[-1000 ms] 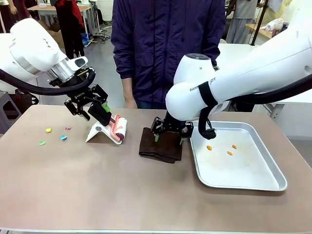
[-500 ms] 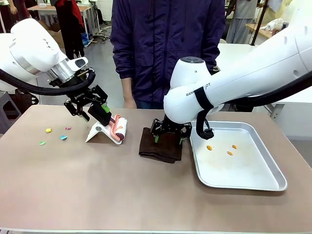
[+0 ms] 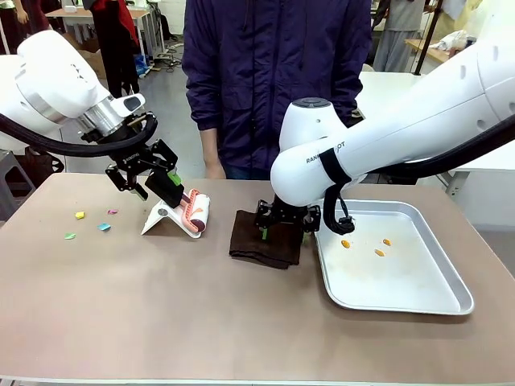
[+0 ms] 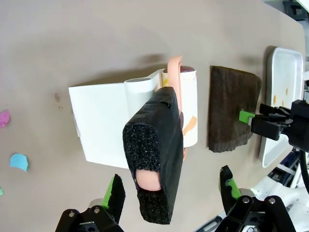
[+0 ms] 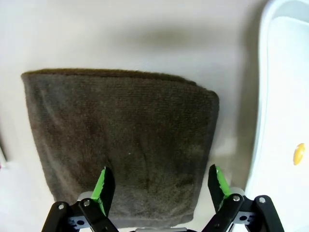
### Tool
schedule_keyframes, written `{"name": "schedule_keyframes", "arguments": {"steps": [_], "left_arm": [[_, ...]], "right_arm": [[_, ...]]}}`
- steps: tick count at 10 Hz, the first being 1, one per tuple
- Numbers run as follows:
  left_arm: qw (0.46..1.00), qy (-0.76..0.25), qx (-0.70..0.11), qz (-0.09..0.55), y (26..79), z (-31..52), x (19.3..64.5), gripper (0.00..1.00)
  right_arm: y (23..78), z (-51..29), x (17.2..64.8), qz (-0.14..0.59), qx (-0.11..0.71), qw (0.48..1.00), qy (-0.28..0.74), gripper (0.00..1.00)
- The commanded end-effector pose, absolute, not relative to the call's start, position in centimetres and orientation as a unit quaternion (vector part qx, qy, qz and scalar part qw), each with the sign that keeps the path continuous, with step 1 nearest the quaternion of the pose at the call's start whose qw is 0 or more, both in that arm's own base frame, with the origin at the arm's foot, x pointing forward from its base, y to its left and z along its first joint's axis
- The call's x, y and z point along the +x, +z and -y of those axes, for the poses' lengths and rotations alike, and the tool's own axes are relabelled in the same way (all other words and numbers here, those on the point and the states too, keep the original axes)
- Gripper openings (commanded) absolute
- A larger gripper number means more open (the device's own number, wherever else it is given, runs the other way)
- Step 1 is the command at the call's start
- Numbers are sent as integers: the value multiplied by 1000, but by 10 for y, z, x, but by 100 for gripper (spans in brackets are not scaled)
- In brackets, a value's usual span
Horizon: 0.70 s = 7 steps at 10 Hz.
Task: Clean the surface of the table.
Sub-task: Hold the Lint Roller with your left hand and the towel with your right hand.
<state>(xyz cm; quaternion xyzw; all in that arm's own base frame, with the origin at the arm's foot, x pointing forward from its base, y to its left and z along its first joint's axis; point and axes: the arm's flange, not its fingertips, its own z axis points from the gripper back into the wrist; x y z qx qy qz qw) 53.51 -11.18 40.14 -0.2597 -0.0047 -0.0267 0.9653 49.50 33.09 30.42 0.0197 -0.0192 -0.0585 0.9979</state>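
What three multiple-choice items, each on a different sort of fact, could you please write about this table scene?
1. Where is the brown cloth? A on the table beside the tray; B inside the tray; C on the floor.
2. How many orange bits lie in the tray? A one; B three; C six.
3. How is the robot's right hand? A shut on the cloth; B shut on the tray rim; C open over the cloth.
Answers: A, it lies on the tabletop; B, three show; C, its jaws stand apart.
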Motion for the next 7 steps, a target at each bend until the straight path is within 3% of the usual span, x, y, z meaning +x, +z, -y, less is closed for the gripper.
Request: {"name": "schedule_keyframes", "arguments": {"steps": [1, 7], "left_arm": [[965, -17, -263, -1, 405, 119, 539, 100], [965, -11, -260, 1, 403, 111, 539, 100]], "right_arm": [[302, -343, 499, 25, -10, 996, -82, 100], [295, -343, 503, 15, 1, 996, -91, 100]]}}
